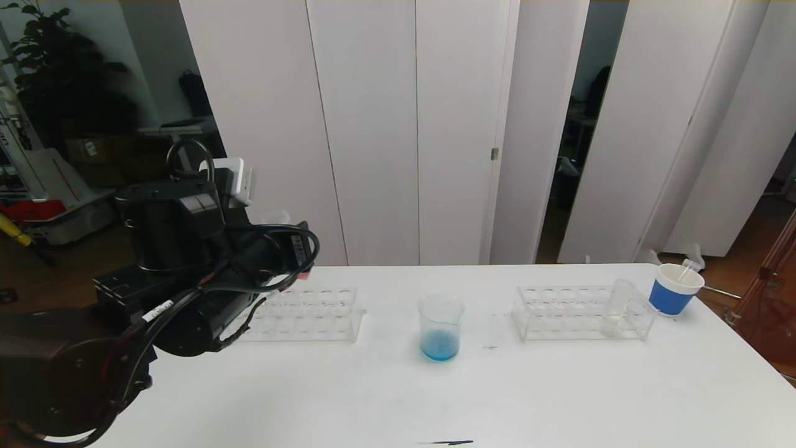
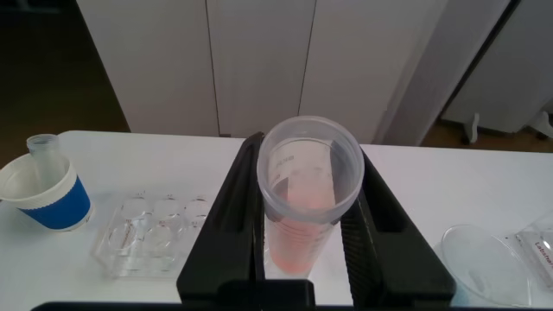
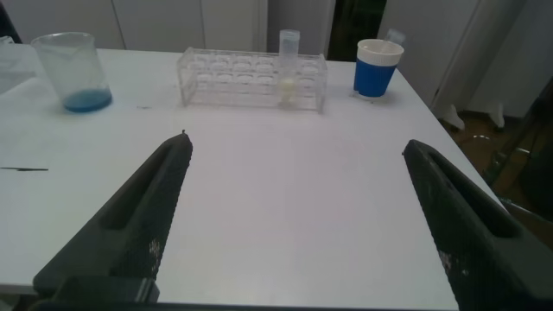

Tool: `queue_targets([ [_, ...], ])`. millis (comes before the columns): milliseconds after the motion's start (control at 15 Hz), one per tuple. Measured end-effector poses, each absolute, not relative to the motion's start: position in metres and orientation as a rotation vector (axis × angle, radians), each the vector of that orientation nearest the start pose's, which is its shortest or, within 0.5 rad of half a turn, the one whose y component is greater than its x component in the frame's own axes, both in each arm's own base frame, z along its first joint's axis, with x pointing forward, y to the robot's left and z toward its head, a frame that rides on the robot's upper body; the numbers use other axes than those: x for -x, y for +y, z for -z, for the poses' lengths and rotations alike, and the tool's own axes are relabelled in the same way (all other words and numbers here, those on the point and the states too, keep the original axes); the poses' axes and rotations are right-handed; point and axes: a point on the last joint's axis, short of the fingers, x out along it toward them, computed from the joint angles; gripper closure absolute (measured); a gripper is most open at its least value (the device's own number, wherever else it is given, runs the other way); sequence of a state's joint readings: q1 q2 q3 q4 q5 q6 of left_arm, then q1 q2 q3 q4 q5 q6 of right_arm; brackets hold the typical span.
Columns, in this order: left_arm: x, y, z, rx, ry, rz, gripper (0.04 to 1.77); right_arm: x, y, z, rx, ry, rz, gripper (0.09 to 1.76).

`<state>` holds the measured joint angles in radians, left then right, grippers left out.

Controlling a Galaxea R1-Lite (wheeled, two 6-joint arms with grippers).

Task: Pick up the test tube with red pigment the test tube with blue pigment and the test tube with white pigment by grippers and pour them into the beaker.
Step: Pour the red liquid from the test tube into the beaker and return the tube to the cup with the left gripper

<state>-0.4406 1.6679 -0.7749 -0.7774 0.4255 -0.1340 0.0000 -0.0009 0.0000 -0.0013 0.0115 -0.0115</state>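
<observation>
Gripping 1 red-tipped test tube (image 2: 304, 203), seemingly upright, mouth uppermost: left gripper (image 2: 307, 225).

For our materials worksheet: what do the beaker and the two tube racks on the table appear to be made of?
Beaker: clear glass or plastic, glossy; the blue pigment shows through its wall. Left rack and right rack: clear, probably acrylic plastic, with flat see-through panels and bright edges.

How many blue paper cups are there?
2. One blue cup stands at the table's right, past the right rack. The other blue cup stands beside the left rack, hidden behind the arm in the head view.
</observation>
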Motion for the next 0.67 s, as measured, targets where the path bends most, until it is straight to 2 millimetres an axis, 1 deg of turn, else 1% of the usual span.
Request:
queue_targets([
  [133,-0.264,-0.114,-0.212,0.102,0.068,0.014,1.23,0.023,0.0,-0.076,0.012,-0.003,-0.011,0.1],
  [267,-0.261,-0.113,-0.218,0.11,0.05,0.043,1.23,0.023,0.0,-0.076,0.012,-0.003,-0.012,0.1],
  [467,-0.26,-0.116,-0.221,0.113,0.057,0.181,1.23,0.023,0.0,-0.076,0.012,-0.003,-0.011,0.1],
  [667,-0.271,-0.125,-0.218,0.095,0.062,0.256,1.23,0.023,0.0,-0.076,0.012,-0.002,-0.011,0.1],
])
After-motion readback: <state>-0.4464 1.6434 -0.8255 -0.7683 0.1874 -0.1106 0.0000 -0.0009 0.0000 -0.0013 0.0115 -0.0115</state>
